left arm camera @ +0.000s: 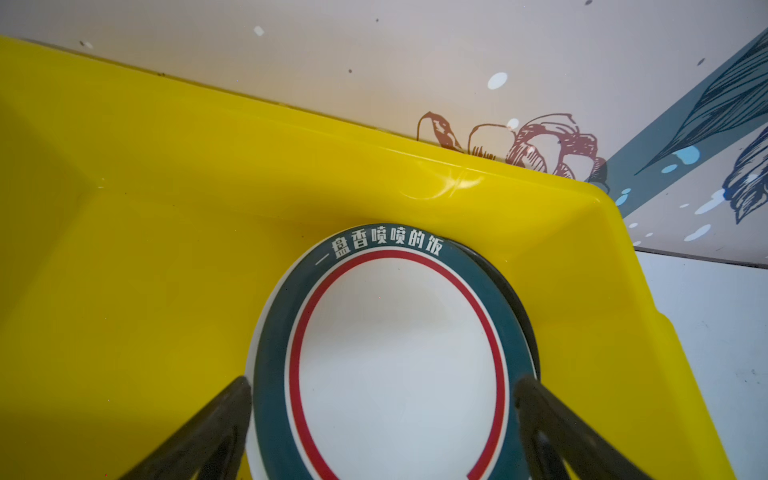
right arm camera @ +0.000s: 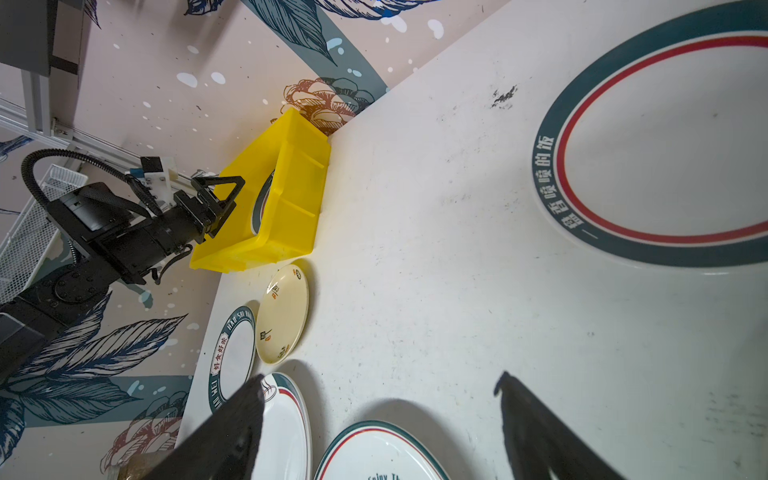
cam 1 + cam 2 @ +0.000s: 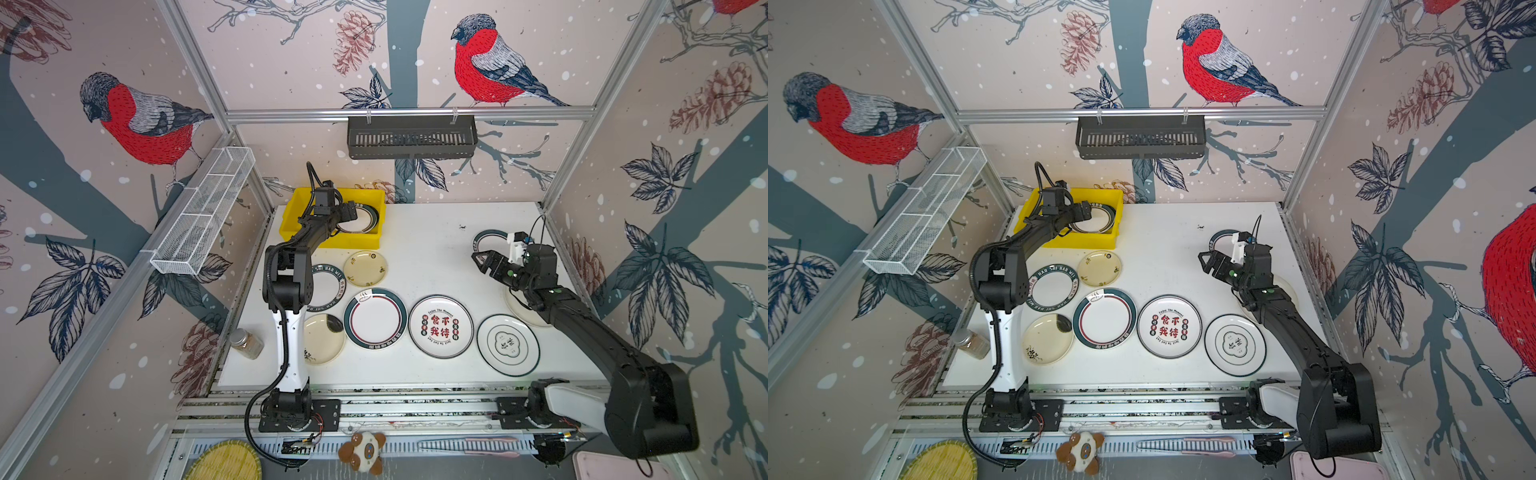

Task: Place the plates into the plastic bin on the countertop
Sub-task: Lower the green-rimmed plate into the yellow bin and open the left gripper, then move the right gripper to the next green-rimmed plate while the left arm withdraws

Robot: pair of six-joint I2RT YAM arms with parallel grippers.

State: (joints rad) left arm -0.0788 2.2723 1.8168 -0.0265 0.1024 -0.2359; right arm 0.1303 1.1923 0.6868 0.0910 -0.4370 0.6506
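the yellow bin (image 3: 332, 243) sits at the back left corner of the white table (image 3: 432, 257). a plate with a green rim and a red ring (image 1: 395, 353) is inside it, on the right side of the bin. a dark plate (image 1: 515, 295) peeks out from under it, so two plates look put away. the left gripper (image 1: 382, 382) hangs right over that top plate. its jaws are spread wide, one on each side, and they squeeze nothing. the right gripper (image 3: 482, 261) floats above the right side of the table with its jaws wide apart too, and it holds nothing. i think a lot is left to do, because eight plates are out on the table. they are a small cream plate (image 3: 365, 268), a plate with letters round it (image 3: 330, 286), a cream plate with a dark spot (image 3: 322, 340) and a big green ring plate (image 3: 375, 320). there is also a plate with red writing (image 3: 440, 326), a plate with a thin green rim (image 3: 508, 345), a pale plate (image 3: 521, 318) half hidden under the right arm, and a green rimmed plate (image 3: 492, 241) just behind the right gripper. all of these need to go in the bin.
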